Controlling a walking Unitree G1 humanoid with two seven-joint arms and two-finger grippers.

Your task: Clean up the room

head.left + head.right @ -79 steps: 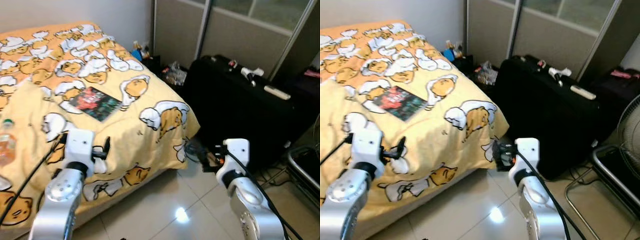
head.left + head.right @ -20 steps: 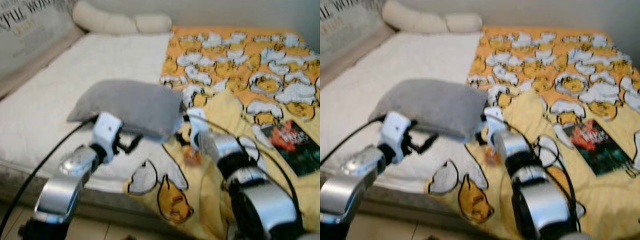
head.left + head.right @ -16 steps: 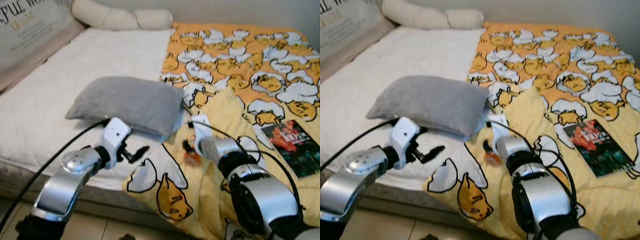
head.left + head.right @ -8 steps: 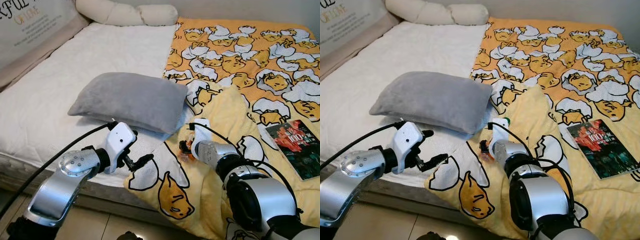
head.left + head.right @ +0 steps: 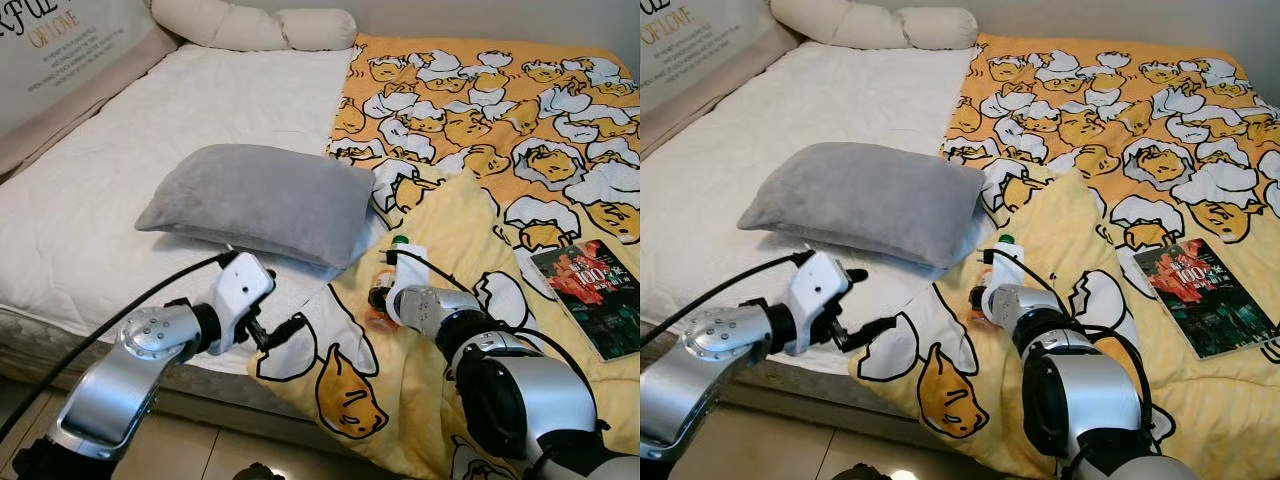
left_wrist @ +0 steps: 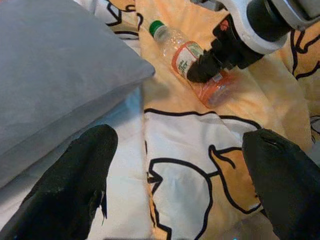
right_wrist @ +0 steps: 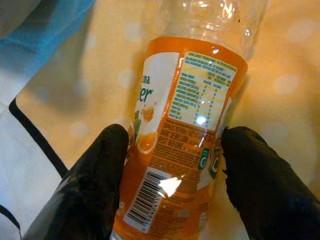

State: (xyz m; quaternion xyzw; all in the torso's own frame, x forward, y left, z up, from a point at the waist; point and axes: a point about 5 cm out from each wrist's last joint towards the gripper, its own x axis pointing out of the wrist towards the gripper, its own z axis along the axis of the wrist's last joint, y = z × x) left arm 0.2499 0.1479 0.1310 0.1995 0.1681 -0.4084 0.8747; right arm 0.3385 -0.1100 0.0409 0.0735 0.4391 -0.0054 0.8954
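Observation:
A plastic bottle (image 5: pixel 377 314) with an orange label and a green cap lies on the yellow egg-print duvet (image 5: pixel 480 150), just right of the grey pillow (image 5: pixel 260 200). My right gripper (image 5: pixel 378 298) is shut on the bottle's middle. In the right wrist view the bottle (image 7: pixel 185 135) sits between the two fingers (image 7: pixel 100 170), which press on both of its sides. My left gripper (image 5: pixel 874 297) hangs open over the duvet's folded edge, in front of the pillow and left of the bottle (image 6: pixel 195 60). Nothing lies between its fingers (image 6: pixel 75 185).
A dark book (image 5: pixel 590 290) lies on the duvet to the right. The white mattress (image 5: pixel 150 130) stretches left of the duvet, with a long cream bolster (image 5: pixel 250 25) at the far end and a printed board (image 5: pixel 60 50) along the left side. Tiled floor (image 5: pixel 200 460) shows below the bed's edge.
The right gripper's fingers have closed on the bottle, whose green cap now shows above the wrist. The left gripper has sunk a little. The camera has steadied since a second ago.

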